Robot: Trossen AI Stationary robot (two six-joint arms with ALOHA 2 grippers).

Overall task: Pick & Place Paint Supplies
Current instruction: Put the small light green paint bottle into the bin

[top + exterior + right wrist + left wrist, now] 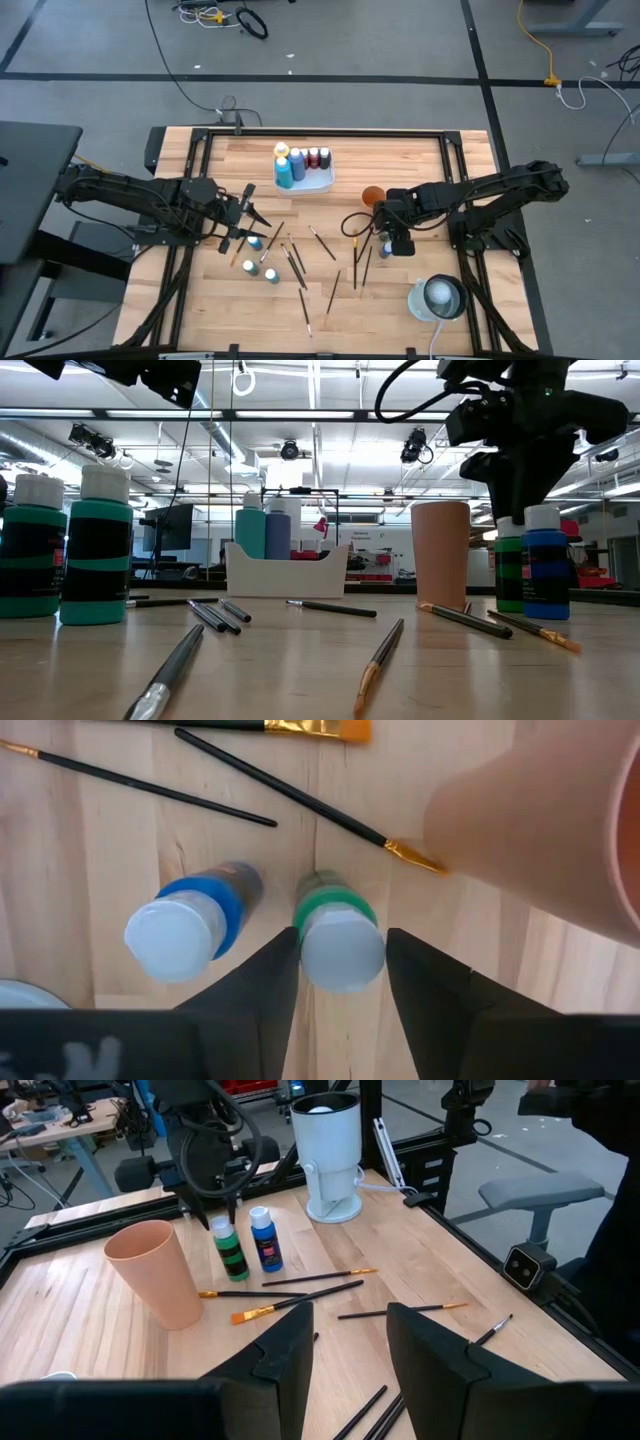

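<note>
My right gripper (342, 935) is open and points down over a green paint bottle (229, 1248), one finger on each side of its white cap (342, 952). A blue bottle (185, 930) stands right beside it, and both stand near the orange-brown cup (372, 195). My left gripper (348, 1345) is open and hovers above the table's left half (245, 215), touching nothing. Three teal bottles (255, 243) stand upright near it. Thin brushes (322, 242) lie scattered flat across the middle of the table. Several more bottles stand in the white tray (322, 183). My right gripper comes from above with a finger on each side of the green bottle's white cap (345, 970). Whether the fingers (265, 975) touch the cap I cannot tell. The bottle stands upright on the table.
A white lamp stands near the table's near right corner. The cup (550, 820) is close beside the right gripper. Black rails (190, 180) frame the table. A brush with an orange tip (300, 728) lies just beyond the two bottles.
</note>
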